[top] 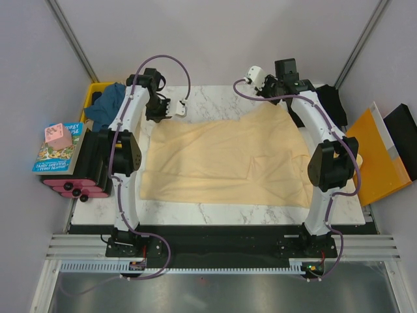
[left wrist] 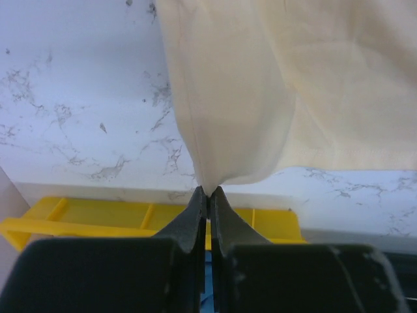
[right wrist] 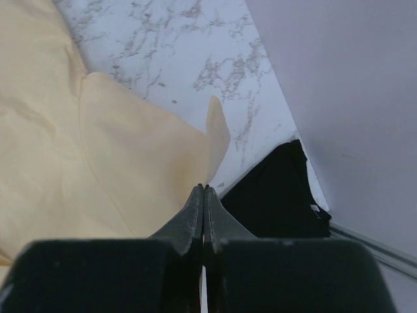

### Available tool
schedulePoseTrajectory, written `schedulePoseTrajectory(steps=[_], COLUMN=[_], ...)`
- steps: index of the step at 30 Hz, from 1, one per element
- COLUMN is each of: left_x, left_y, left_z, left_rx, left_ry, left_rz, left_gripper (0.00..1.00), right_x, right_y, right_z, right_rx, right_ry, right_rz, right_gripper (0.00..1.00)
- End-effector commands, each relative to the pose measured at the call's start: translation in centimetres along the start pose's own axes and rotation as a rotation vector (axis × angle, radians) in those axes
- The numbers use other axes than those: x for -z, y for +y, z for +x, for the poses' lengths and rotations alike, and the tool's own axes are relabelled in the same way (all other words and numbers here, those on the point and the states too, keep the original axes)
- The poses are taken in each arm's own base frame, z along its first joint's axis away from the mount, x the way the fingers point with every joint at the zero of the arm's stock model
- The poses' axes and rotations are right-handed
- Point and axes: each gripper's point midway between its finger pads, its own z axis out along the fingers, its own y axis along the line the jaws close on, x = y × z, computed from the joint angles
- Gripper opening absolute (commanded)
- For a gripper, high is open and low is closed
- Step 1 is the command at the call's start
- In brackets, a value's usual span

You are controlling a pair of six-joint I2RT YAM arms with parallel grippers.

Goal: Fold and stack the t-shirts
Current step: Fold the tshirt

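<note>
Where the cream shirt (top: 228,160) lies: spread out wide on the white marble desk (top: 215,212), between the two arms. It has some wrinkles, and a soft fold near the right side.
Left pincer (left wrist: 208,192): shut tight on the cream shirt at its far left corner. The cloth comes to a point right at the tips and fans out from there. This corner is lifted a little off the desk.
Right pincer (right wrist: 203,189): shut tight on the far right edge of the cream shirt. A small flap of cloth stands up just past the tips. It may be a sleeve or a corner; the view is too close to be sure.
Far edge of the shirt: pulled up into a peak at the right pincer, and lower in the middle.
Black shirt (top: 332,101): bunched up at the far right corner of the desk, just beside the right pincer and not touching the cream shirt.
Blue shirt (top: 107,104): piled in a heap in the yellow crate (top: 91,98), off the far left corner of the desk.
Orange folder (top: 374,156): on the right, past the desk edge, lying open at a slant.
Book (top: 55,153): on the left, beside the desk, with a pink box (top: 57,135) on top of it.
</note>
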Motion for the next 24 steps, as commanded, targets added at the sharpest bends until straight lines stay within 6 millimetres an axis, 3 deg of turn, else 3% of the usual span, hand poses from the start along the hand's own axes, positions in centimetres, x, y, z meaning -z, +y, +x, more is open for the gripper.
schedulePoseTrajectory(steps=[1, 7, 14, 19, 24], left_x=[3.1, 4.0, 5.1, 5.3, 5.9], left_y=[-0.2, 2.3, 4.7, 4.3, 3.3], left_z=[2.4, 4.1, 5.6, 5.9, 5.4], left_rx=[-0.050, -0.032, 0.035, 0.061, 0.072], left_ry=[0.151, 0.194, 0.219, 0.212, 0.164], left_rz=[-0.012, -0.121, -0.262, -0.281, -0.280], left_gripper=[0.02, 0.02, 0.02, 0.02, 0.02], right_x=[3.1, 5.8, 8.7, 10.6, 12.0], right_y=[-5.0, -7.8, -8.7, -8.1, -5.5], right_z=[-2.2, -2.1, -1.5, -0.5, 0.4], right_rx=[0.020, 0.016, 0.002, -0.007, -0.007], right_ry=[-0.046, -0.057, -0.061, -0.050, -0.036], right_rz=[0.239, 0.428, 0.557, 0.581, 0.503], right_gripper=[0.00, 0.00, 0.00, 0.00, 0.00])
